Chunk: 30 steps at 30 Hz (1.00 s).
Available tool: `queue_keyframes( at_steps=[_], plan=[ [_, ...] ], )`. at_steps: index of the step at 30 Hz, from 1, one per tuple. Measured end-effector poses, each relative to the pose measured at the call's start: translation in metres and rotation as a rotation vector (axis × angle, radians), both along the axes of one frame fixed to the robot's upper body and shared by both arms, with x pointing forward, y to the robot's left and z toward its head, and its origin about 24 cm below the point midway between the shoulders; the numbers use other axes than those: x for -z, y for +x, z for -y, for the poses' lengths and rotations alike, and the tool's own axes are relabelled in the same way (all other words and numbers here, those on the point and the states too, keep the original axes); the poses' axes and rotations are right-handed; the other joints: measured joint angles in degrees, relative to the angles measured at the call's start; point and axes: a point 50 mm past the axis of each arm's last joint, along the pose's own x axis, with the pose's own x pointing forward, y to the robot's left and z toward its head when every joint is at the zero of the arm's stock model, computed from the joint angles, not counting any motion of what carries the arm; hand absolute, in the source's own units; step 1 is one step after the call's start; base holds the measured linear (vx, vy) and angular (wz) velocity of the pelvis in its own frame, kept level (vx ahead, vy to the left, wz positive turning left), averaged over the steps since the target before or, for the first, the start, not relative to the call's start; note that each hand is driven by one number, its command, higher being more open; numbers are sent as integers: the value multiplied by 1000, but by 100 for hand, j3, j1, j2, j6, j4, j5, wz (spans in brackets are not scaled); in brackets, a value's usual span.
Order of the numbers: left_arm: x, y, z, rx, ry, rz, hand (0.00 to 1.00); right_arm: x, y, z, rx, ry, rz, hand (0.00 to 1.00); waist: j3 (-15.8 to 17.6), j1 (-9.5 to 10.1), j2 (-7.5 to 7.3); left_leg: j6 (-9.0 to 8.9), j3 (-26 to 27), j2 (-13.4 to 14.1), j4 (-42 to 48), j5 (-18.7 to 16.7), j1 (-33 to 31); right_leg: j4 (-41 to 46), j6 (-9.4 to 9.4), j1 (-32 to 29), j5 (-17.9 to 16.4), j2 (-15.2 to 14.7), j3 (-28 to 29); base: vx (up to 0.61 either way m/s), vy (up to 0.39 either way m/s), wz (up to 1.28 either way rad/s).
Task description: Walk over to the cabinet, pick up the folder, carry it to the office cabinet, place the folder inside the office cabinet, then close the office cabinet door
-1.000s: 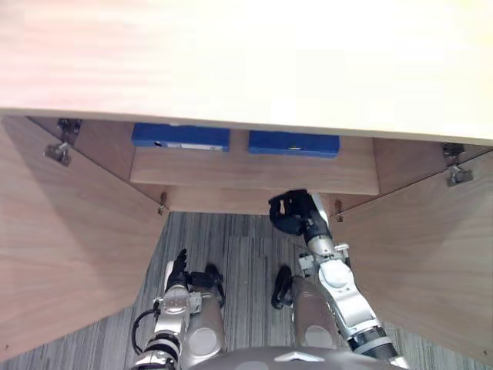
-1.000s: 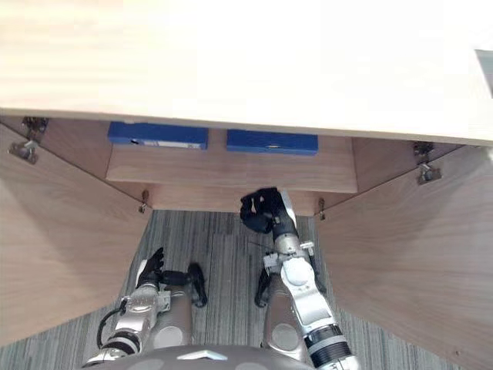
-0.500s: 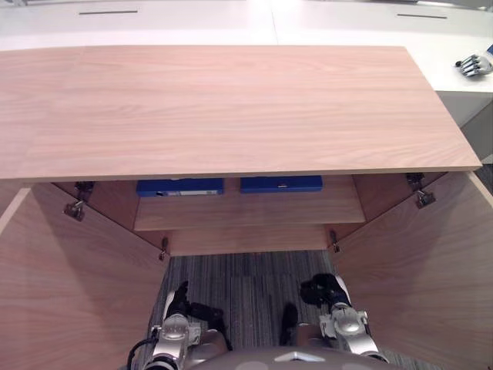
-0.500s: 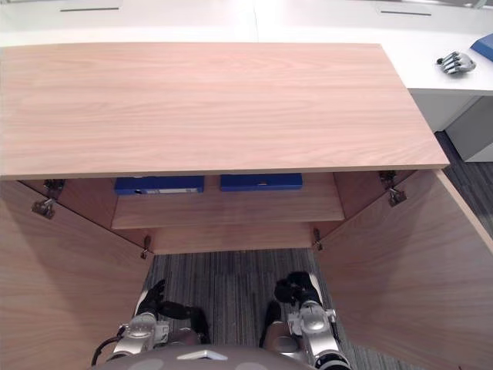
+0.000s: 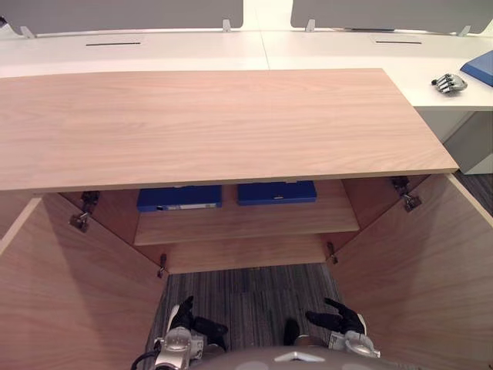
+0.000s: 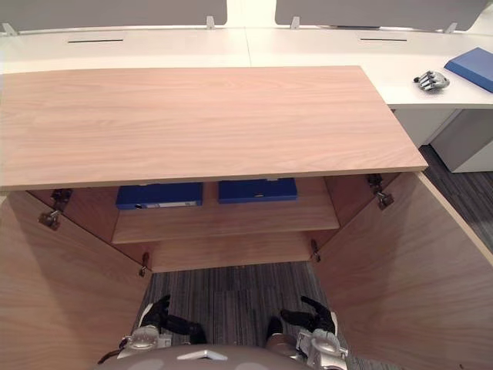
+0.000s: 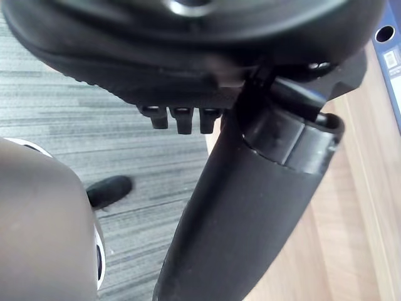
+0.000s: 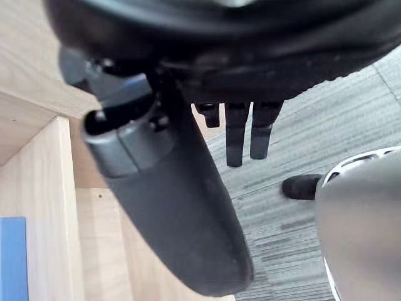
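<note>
— Your right robot hand (image 5: 335,317) hangs low in front of the cabinet (image 5: 231,123), fingers loose and spread, nothing in it. Your left robot hand (image 5: 183,314) is level with it, relaxed and empty too.

— And where do you find the folder from there?

— Ahead of both hands and higher, on the shelf (image 5: 246,223) inside. You have two blue folders there, side by side, each with its long axis running across, left to right, spine toward you. The left folder (image 5: 179,197) sits roughly in line with your left robot hand. The right folder (image 5: 276,193) lies between the two hands, a little nearer your right. I can't tell you which of them the task means.

— So what do you have left?

— By my reading, the doors. You have two, both swung wide: the left door (image 5: 69,293) stands outside your left robot hand, the right door (image 5: 431,270) outside your right. Each hand is nearer its own door.

— Anything else you should count?

— One more blue flat thing (image 5: 479,68), perhaps a third folder, on the white surface (image 5: 347,54) far to your right, and one grey hand-shaped object (image 5: 445,82) just beside it.
</note>
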Motion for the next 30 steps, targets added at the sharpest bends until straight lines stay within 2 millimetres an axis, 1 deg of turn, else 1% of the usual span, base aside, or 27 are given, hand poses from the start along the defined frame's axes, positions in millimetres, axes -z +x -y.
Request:
queue_keyframes(
  at_steps=[5, 7, 9, 13, 14, 16, 19, 21, 22, 23, 24, 25, 26, 28, 29, 30],
  plan=[
    [1, -2, 0, 0, -2, -11, 100, 2, -2, 2, 18, 1, -17, 100, -38, -13, 17, -17, 39, -3, -3, -41, 153, -55, 2, 139, 16, 12, 54, -14, -10, -8],
    [1, -3, 1, 0, -4, -12, 100, 2, -3, 3, 34, 3, -26, 100, -55, -8, 32, -14, 141, -3, -6, -67, 208, -60, -2, 136, 32, 22, 167, -23, -3, -23],
    [2, -4, 1, 1, -5, -19, 100, 3, -5, 3, 35, 3, -30, 100, -70, -13, 46, -48, 224, -6, -5, -112, 254, -78, 0, 136, 53, 30, 261, -16, 1, -26],
    [2, -5, 2, 11, -1, -24, 100, 3, -7, 4, 38, 2, -34, 100, -77, -19, 38, -29, 423, -6, -2, -148, 367, -114, 0, 142, 98, 60, 471, -9, -1, -28],
    [2, -5, 1, 22, 5, -26, 100, 3, -8, 5, 43, 1, -35, 100, -78, -36, 37, -65, 491, -6, -2, -193, 407, -122, -4, 142, 107, 70, 543, -4, 4, -31],
    [3, -6, 1, 35, 10, -33, 100, 4, -11, 6, 53, 2, -43, 100, -95, -89, 24, -74, 598, -6, 0, -225, 464, -123, -3, 136, 115, 86, 652, 1, 4, -34],
    [3, -6, 1, 37, 12, -35, 100, 4, -17, 11, 120, 9, -43, 100, -100, -116, 25, -116, 882, -4, 0, -325, 598, -124, 6, 110, 137, 128, 935, 7, 15, -50],
    [3, -6, 1, 35, 13, -36, 100, 4, -25, 15, 192, 15, -37, 100, -109, -140, 23, -145, 1164, 0, 1, -414, 685, -117, 12, 29, 162, 179, 1214, 15, 10, -61],
    [3, -6, 1, 33, 13, -37, 100, 3, -27, 16, 209, 13, -32, 100, -109, -149, 23, -156, 1243, 1, 2, -432, 712, -117, 13, 11, 169, 196, 1296, 17, 1, -70],
    [3, -7, 0, 24, 13, -42, 100, 1, -31, 19, 229, 2, -18, 100, -110, -179, 24, -184, 1429, 7, 3, -486, 788, -104, 14, -20, 173, 238, 1467, 31, 0, -84],
    [4, -9, 0, 6, 15, -50, 100, -3, -33, 23, 268, -8, 12, 100, -116, -200, 28, -180, 1665, 16, 13, -527, 861, -62, 14, -84, 173, 295, 1674, 35, -1, -89],
    [4, -10, 0, 3, 17, -54, 100, -5, -33, 25, 297, -11, 34, 100, -113, -222, 25, -173, 1765, 23, 39, -549, 890, -49, 14, -106, 173, 320, 1777, 39, -4, -94],
    [5, -14, -1, 6, 25, -65, 100, -11, -35, 28, 325, -34, 65, 100, -121, -284, 12, -196, 1978, 54, 108, -637, 938, -9, 9, -161, 170, 367, 1953, 40, -12, -87],
    [6, -16, 2, -6, 18, -70, 100, -19, -36, 33, 377, -57, 127, 100, -125, -405, -6, -215, 2251, 112, 281, -786, 1006, 4, 10, -177, 170, 441, 2196, 40, -15, -81],
    [6, -16, 5, -6, 16, -74, 100, -27, -36, 37, 395, -81, 164, 100, -153, -495, -20, -253, 2465, 163, 403, -889, 1040, 33, 11, -223, 171, 504, 2381, 36, -6, -69],
    [6, -15, 7, 3, 17, -77, 100, -31, -35, 39, 404, -94, 187, 100, -182, -494, -10, -273, 2585, 189, 449, -935, 1036, 70, 11, -288, 170, 539, 2487, 43, -4, -86]
  ],
)
